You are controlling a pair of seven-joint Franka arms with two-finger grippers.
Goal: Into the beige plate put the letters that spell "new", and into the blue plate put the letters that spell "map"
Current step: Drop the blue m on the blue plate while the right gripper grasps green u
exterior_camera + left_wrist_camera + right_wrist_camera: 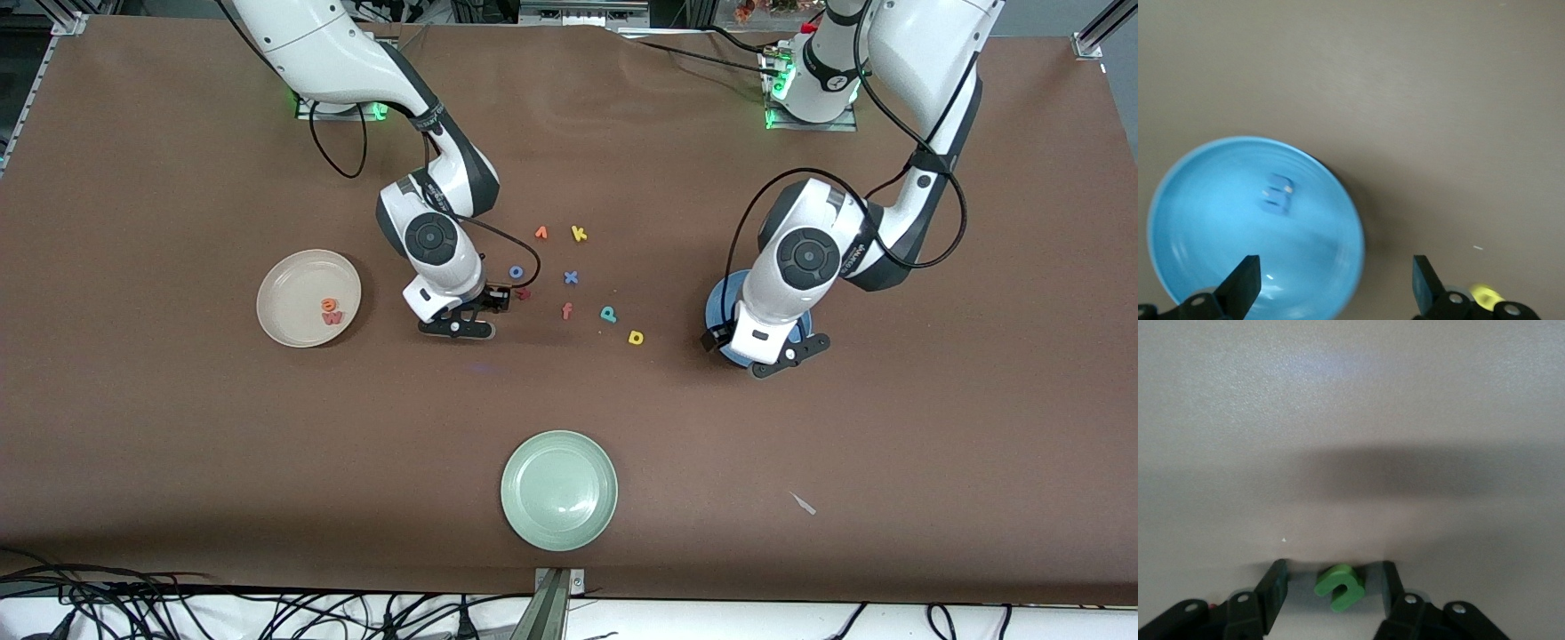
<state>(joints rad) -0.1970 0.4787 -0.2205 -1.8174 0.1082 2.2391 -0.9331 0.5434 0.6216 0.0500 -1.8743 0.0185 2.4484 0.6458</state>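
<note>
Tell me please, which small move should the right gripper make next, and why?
Probably close fully on the green n: the right gripper is down at the table with its fingers on either side of the letter, not yet touching it. The orange e and w already lie in the beige plate.

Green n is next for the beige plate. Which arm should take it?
Right. The right gripper is already down at the table with the green n between its fingers, beside the beige plate. The left gripper hangs open over the blue plate.
</note>
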